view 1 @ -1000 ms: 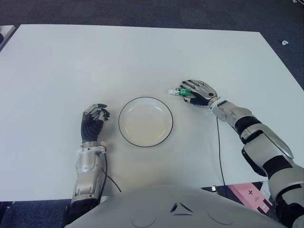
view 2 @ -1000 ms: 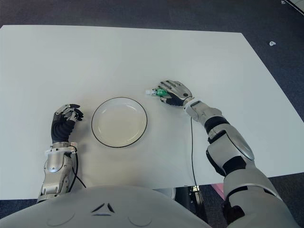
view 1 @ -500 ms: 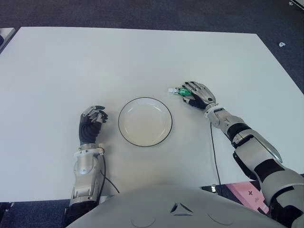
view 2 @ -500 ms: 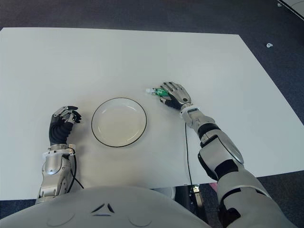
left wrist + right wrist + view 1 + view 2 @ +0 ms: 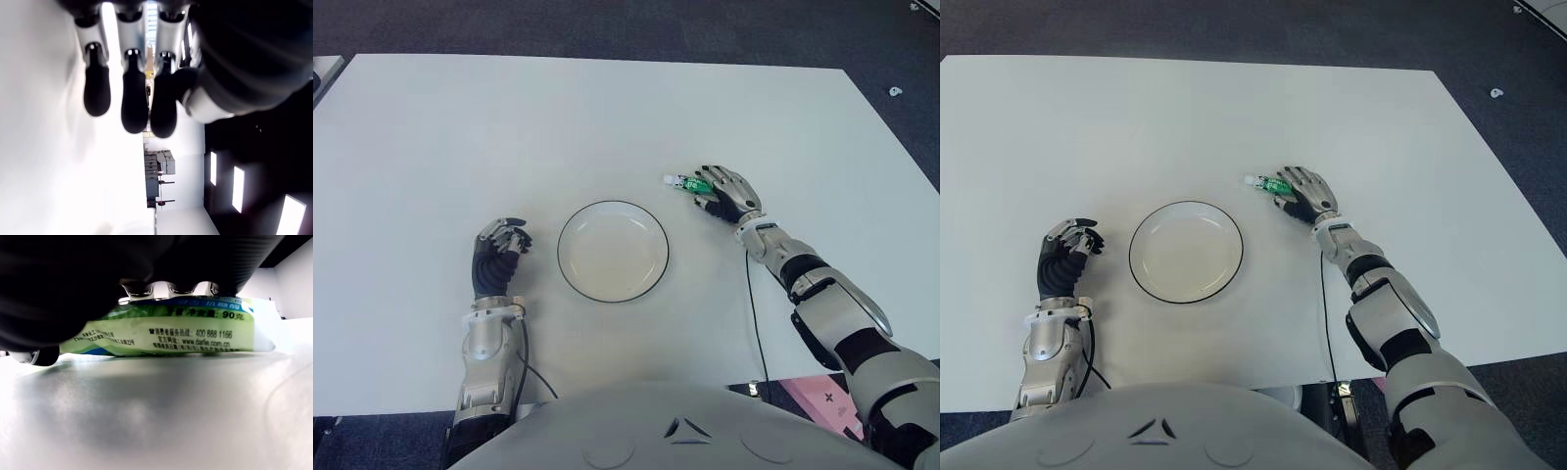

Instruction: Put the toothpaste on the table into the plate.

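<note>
In the eye views my right hand (image 5: 726, 190) covers the toothpaste (image 5: 687, 182) on the table (image 5: 460, 127), its cap sticking out past my fingertips, right of the plate (image 5: 613, 251). My left hand (image 5: 498, 257) shows curled, holding nothing, left of the plate. In the right wrist view my fingers (image 5: 176, 288) rest open over the toothpaste tube.

In the eye views the right hand (image 5: 726, 191) covers most of the toothpaste (image 5: 690, 183); only its white cap end and a little green show past the fingers. In the right wrist view the top of the tube is hidden under the dark palm, and the small print on it is only partly readable. The near edge of the counter (image 5: 431, 127) is hidden behind the robot's grey body. The left hand (image 5: 496, 257) shows left of the plate (image 5: 613, 251); its wrist view cuts off the palm, and the room behind the fingers (image 5: 134, 93) is too small to read.
</note>
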